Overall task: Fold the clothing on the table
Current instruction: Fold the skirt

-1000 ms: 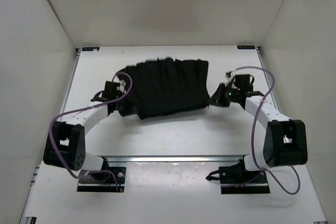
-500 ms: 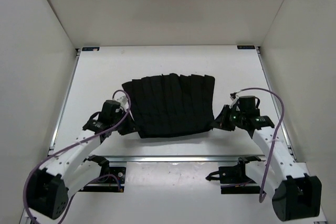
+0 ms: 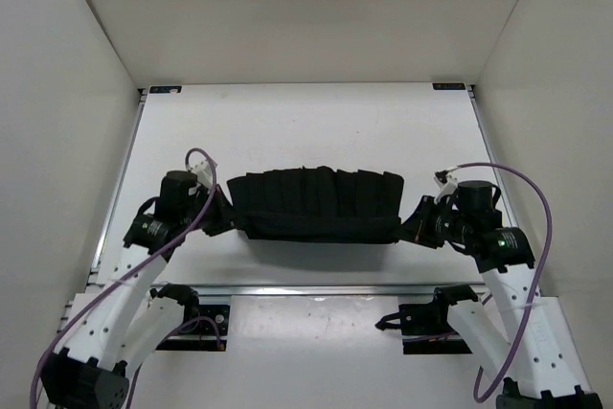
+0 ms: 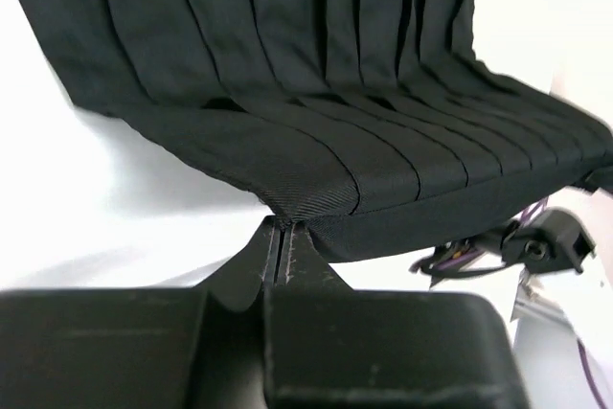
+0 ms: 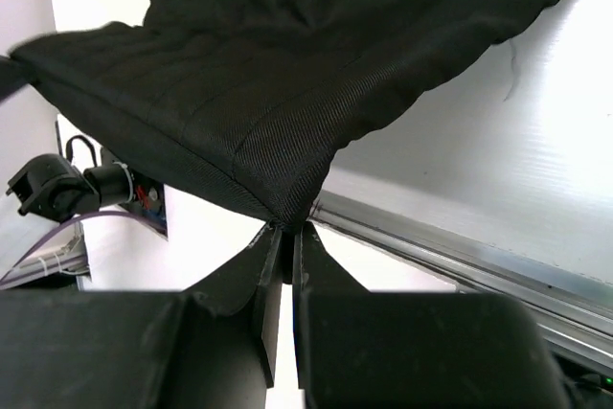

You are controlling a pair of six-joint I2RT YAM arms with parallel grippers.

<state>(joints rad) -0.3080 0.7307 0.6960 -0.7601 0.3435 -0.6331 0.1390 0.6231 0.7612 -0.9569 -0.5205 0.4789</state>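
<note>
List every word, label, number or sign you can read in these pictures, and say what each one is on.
Readable text: none in any view.
Blue corner marks on the table: too small to read.
Clothing: plain black, with no label or print showing.
</note>
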